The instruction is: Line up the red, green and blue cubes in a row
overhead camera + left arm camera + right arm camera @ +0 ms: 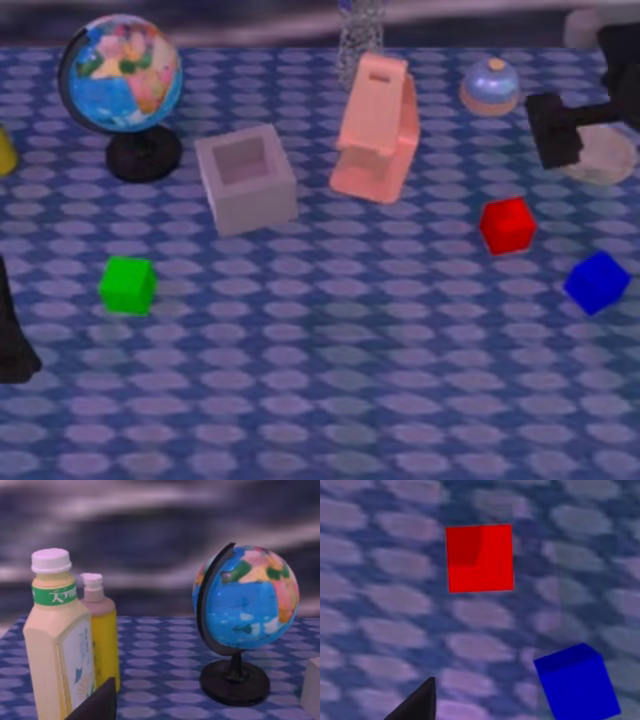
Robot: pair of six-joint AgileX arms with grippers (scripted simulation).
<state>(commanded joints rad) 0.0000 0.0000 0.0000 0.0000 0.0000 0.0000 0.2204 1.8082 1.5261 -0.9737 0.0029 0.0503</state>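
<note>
On the table's left half stand the globe (120, 75) and lilac box (245, 178), green cube (127, 284) in front. Red cube (507, 225) and blue cube (597, 282) lie right, apart. Right gripper (556, 128) hovers behind them; finger state cannot be told.

Writing is found on one thing only: the pale cream bottle (57, 645) with a white cap, seen in the left wrist view. A green band is wrapped around its neck, and white characters are printed on that band, but they cannot be made out well enough to be read. A printed panel with a small green and yellow picture is carried lower on the bottle's side; no words can be read on it. No legible names are shown on the map of the globe (247, 597), and the remaining objects are unmarked.
</note>
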